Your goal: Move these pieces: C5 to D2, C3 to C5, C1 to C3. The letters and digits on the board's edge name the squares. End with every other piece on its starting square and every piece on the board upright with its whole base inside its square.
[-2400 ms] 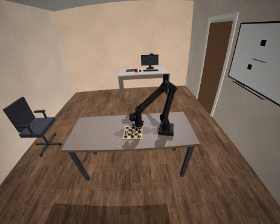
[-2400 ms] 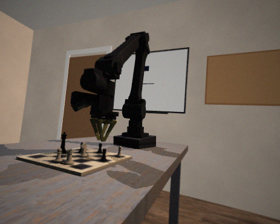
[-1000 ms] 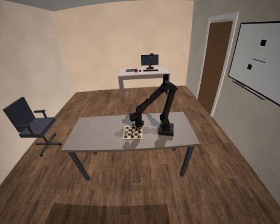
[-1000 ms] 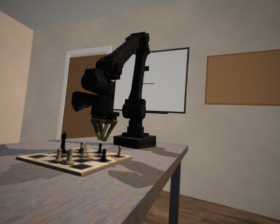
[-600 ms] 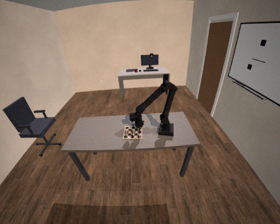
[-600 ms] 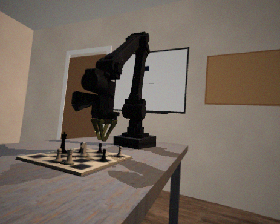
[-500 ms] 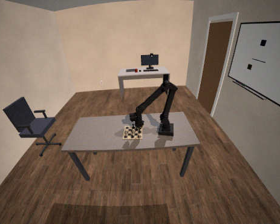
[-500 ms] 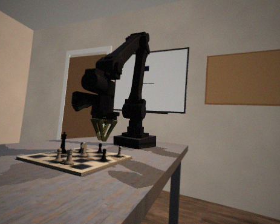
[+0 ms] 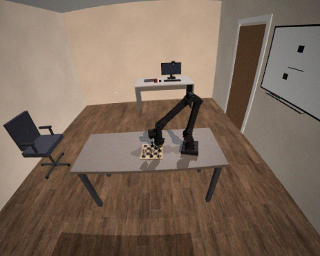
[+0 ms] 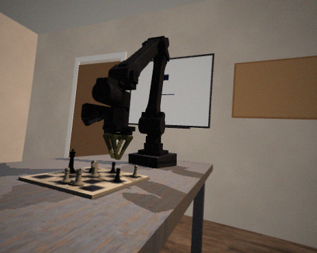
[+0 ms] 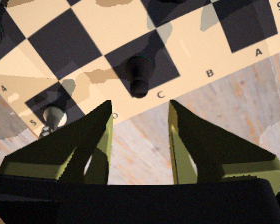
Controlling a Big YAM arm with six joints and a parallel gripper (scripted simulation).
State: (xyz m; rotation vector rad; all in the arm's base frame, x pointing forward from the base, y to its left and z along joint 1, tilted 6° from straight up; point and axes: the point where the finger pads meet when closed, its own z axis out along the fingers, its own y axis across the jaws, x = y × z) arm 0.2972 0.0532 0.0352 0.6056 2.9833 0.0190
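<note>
The chessboard (image 9: pixel 151 151) (image 10: pixel 83 179) lies on the grey table, with several black and white pieces on it. In the wrist view a black pawn (image 11: pixel 139 76) stands upright on the dark edge square by the letter C. My gripper (image 11: pixel 140 109) hovers above the board's lettered edge, just short of that pawn, and also shows in the exterior view (image 10: pixel 118 155). Its fingers are apart with nothing between them. A white piece (image 11: pixel 54 117) stands at the board's left edge.
The arm's base (image 10: pixel 153 158) stands on the table behind the board. A tall black king (image 10: pixel 72 161) stands at the middle of the board's far edge. A desk with a monitor (image 9: pixel 171 69) and an office chair (image 9: pixel 32 142) are away from the table.
</note>
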